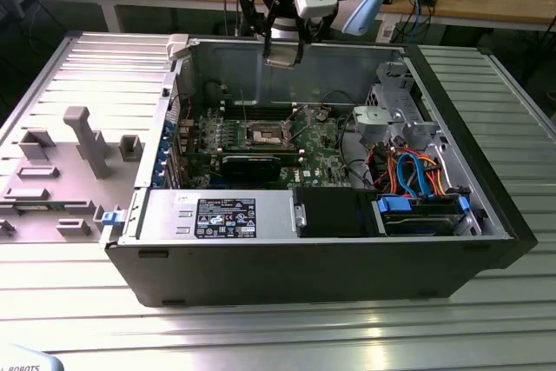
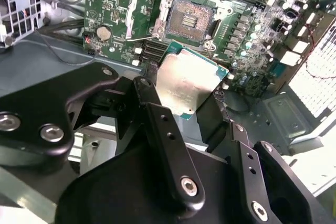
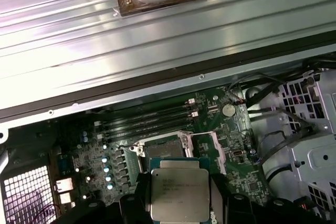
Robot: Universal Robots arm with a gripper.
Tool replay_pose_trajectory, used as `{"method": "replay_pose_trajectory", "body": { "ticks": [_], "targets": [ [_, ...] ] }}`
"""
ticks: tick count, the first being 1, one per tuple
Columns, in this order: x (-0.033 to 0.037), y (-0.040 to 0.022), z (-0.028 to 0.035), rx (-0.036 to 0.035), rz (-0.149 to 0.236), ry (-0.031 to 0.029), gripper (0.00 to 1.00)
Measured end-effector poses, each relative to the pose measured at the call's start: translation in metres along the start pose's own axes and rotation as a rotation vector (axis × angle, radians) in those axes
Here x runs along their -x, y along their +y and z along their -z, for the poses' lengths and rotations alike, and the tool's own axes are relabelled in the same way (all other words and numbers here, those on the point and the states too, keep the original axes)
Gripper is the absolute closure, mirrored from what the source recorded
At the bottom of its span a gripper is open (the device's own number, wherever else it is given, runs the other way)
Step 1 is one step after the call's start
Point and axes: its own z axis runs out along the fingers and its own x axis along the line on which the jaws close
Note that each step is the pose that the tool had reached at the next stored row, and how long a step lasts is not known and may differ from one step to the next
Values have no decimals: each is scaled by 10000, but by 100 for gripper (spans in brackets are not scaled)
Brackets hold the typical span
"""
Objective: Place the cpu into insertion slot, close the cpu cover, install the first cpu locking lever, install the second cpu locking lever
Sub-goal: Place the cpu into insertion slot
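Above the insertion slot, bare within the open computer case, the hand grasps the cpu by opposite edges, apart from the slot. A graphics card lies near the slot.

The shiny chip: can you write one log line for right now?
gripper: shut on cpu | cpu: held above insertion slot, not touching | insertion slot: empty

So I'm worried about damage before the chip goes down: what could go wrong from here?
The end effector grips the cpu by its edges above the open insertion slot. If it comes down skewed or off-centre, it could damage the socket contacts. The edge grip may also slip, dropping it onto the motherboard.
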Motion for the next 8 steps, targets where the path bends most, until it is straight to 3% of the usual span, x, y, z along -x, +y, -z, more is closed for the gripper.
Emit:
{"method": "replay_pose_trajectory", "body": {
  "ticks": [4, 8],
  "targets": [
    [0, -1, -9, 11, -567, -50, 46],
    [0, -1, -9, 13, -603, -54, 46]
  ]
}}
